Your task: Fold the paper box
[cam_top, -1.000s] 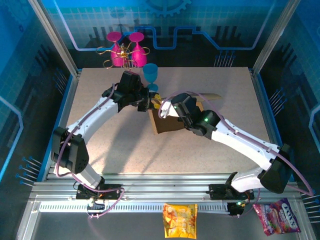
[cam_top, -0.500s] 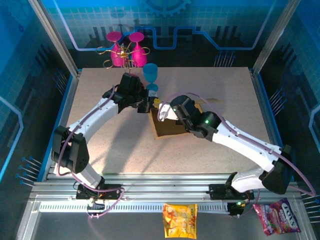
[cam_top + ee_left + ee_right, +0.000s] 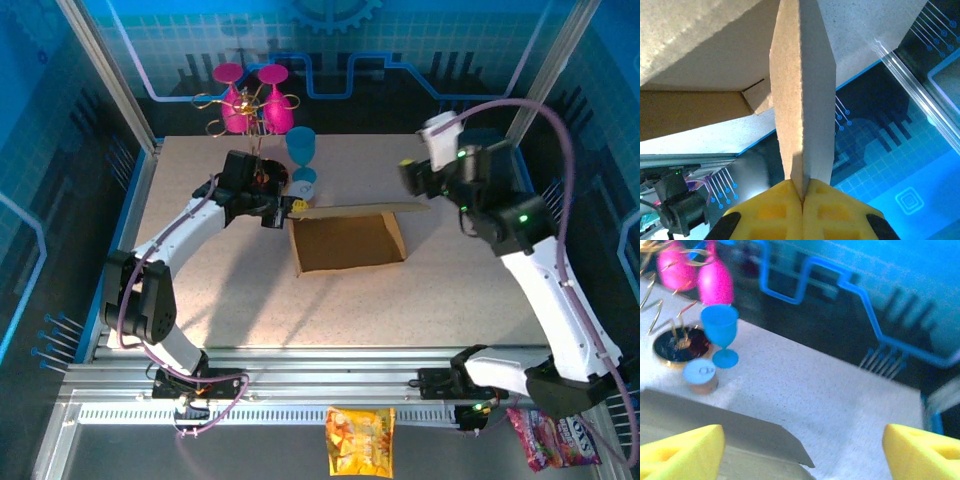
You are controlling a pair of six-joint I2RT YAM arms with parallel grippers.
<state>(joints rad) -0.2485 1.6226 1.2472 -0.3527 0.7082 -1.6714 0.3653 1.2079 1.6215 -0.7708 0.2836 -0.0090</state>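
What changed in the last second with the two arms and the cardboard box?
The right gripper lifted off the paper box and swung up and away to the far right, its jaws now wide open. The left gripper has just closed on the box's far flap, shifted slightly left. The box sits in about the same place, and the glasses behind it have not moved.

paper box (image 3: 345,242) on table (image 3: 200,290), goblet (image 3: 301,147) and cup (image 3: 304,189) just behind its far-left corner
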